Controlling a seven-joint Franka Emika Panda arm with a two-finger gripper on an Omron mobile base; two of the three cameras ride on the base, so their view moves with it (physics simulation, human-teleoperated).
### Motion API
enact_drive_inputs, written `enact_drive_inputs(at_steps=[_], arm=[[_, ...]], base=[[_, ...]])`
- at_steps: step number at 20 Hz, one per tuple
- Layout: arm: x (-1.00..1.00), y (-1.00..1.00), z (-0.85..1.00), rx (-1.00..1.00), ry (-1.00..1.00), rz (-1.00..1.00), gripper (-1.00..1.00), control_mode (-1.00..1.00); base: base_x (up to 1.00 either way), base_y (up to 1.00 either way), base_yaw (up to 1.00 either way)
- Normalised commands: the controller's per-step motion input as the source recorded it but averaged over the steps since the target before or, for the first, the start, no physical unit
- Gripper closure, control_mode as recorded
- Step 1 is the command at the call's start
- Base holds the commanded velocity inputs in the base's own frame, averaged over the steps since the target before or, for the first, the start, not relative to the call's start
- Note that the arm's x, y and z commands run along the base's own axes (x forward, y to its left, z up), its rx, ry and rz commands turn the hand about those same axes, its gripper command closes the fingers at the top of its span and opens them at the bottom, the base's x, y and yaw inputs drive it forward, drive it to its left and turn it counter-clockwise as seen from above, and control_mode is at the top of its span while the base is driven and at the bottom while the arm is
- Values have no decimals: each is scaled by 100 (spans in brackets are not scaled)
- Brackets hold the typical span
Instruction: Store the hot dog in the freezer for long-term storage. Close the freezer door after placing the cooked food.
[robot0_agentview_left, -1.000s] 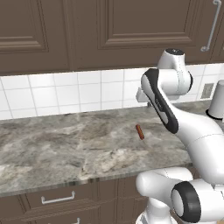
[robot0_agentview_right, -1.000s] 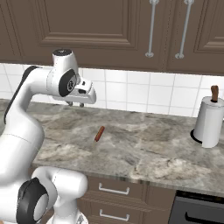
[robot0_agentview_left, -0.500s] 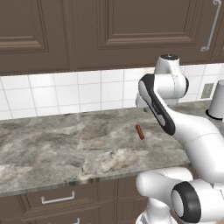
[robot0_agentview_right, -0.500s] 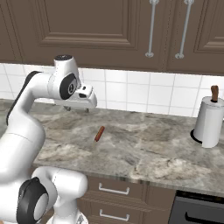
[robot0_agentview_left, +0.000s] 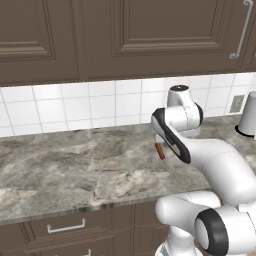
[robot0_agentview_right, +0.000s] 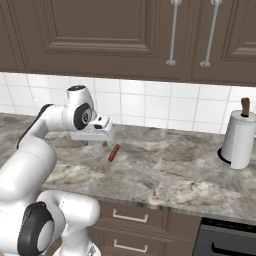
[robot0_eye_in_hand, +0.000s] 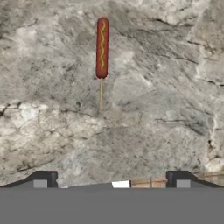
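The hot dog (robot0_eye_in_hand: 102, 47), a thin reddish-brown sausage with a yellow squiggle and a thin stick at one end, lies flat on the marble counter (robot0_eye_in_hand: 166, 87). It also shows on the counter in the left base view as the hot dog (robot0_agentview_left: 160, 150), just beside my forearm, and in the right base view as the hot dog (robot0_agentview_right: 114, 153). My gripper (robot0_agentview_right: 95, 143) hangs just above the counter, a little to the left of the sausage there. In the hand view the gripper (robot0_eye_in_hand: 111, 180) is open, its jaws wide apart with nothing between them. The freezer and the freezer door are out of view.
A paper towel roll (robot0_agentview_right: 239, 140) stands at the counter's right end. Brown wall cabinets (robot0_agentview_right: 125, 35) hang above a white tiled backsplash (robot0_agentview_left: 75, 107). Drawers (robot0_agentview_right: 130, 220) sit under the counter edge, with a dark oven top (robot0_agentview_right: 227, 240) at the lower right.
The gripper has opened wide and the hand has come down toward the counter, closer to the hot dog. The hot dog has not moved.
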Motion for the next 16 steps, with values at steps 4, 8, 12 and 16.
enact_drive_inputs(at_steps=[4,8,12,16], arm=[[7,-20,-50,17,9,0,-100,-100],[16,0,-34,8,0,0,-100,-100],[7,0,-27,0,0,0,-100,-100],[29,-1,-24,0,0,0,-100,-100]], base=[[0,0,0],[0,0,0],[0,0,0],[0,0,0]])
